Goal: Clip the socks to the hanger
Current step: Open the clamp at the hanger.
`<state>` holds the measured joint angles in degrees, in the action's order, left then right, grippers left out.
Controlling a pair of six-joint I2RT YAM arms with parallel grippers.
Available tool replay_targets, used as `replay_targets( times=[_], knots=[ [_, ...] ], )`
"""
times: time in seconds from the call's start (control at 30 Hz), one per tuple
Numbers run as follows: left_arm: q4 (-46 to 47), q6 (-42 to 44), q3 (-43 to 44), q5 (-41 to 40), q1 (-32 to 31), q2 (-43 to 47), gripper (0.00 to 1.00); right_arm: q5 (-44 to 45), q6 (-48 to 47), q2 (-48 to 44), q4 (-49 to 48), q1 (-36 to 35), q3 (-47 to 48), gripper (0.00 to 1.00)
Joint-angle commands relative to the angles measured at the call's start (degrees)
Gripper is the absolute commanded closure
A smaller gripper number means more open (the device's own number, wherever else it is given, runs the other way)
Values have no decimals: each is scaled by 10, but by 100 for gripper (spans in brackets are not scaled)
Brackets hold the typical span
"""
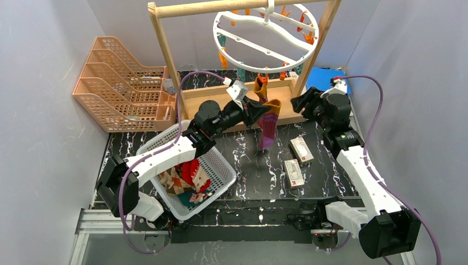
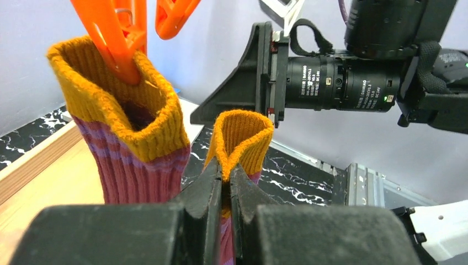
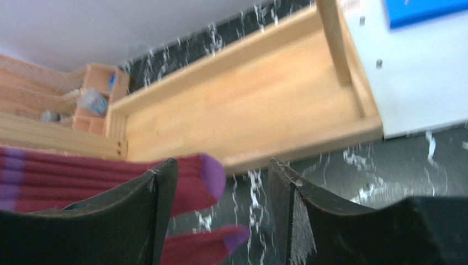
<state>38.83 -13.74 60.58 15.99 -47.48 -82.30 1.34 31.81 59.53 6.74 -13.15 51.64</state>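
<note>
Under the front rim of the hanger, the first sock hangs with an orange clip biting its mustard cuff, so one of the pair looks done. Just beside it, and a little lower, the second sock hangs from the left gripper. The fingers are clamped tight on a fold of its cuff, which stands pinched upright above them – apparently so a clip can take that edge. Its maroon leg hangs free below.

To the hanger's right and lower, the right gripper stands with jaws apart and nothing in them. The purple-tipped toes of both socks show past its left finger. It is probably there to squeeze a clip open, though it is not on one yet.

Farther out, below and left of the hanger, a white basket holds more socks – work remaining. The hanger itself hangs by its hook from the top bar of a wooden rack.
</note>
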Motion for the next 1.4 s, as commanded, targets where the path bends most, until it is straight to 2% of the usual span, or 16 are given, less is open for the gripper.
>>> replay_targets(
  times=[0.0,0.13,0.23,0.3,0.4,0.43,0.5,0.63,0.77,0.87,1.03,1.17,1.3,1.37],
  knots=[
    [45,-25,28,-23,-3,-1,100,64,-11,-24,-175,13,-2,31],
    [41,15,35,-13,-2,-10,100,-2,-68,33,-82,44,133,29],
    [15,51,32,-9,-3,-3,100,-66,-83,47,-76,50,153,29],
    [27,52,14,-23,-3,8,100,-119,-59,49,-68,64,143,27],
    [49,55,-12,-33,-3,17,100,-192,0,48,-70,99,97,14],
    [49,56,-15,-38,-2,19,100,-207,16,46,-79,108,80,13],
    [51,55,-20,-49,-2,22,100,-227,36,34,-119,117,55,13],
    [61,48,-7,-66,-2,3,100,-277,6,-3,-188,115,52,17],
    [62,37,26,-46,-3,-24,100,-268,-86,-11,-156,63,102,20],
    [62,32,35,-36,-3,-35,100,-253,-126,-41,-153,36,90,20],
    [61,43,43,-47,-2,-48,100,-229,-164,-77,-189,13,62,21],
    [50,52,66,-46,-2,-60,100,-222,-187,-98,-284,10,14,22],
    [45,64,77,-46,-2,-62,100,-252,-208,-75,-257,10,56,22],
    [35,76,80,-49,-2,-60,100,-264,-204,-60,-275,9,60,23]
  ],
)
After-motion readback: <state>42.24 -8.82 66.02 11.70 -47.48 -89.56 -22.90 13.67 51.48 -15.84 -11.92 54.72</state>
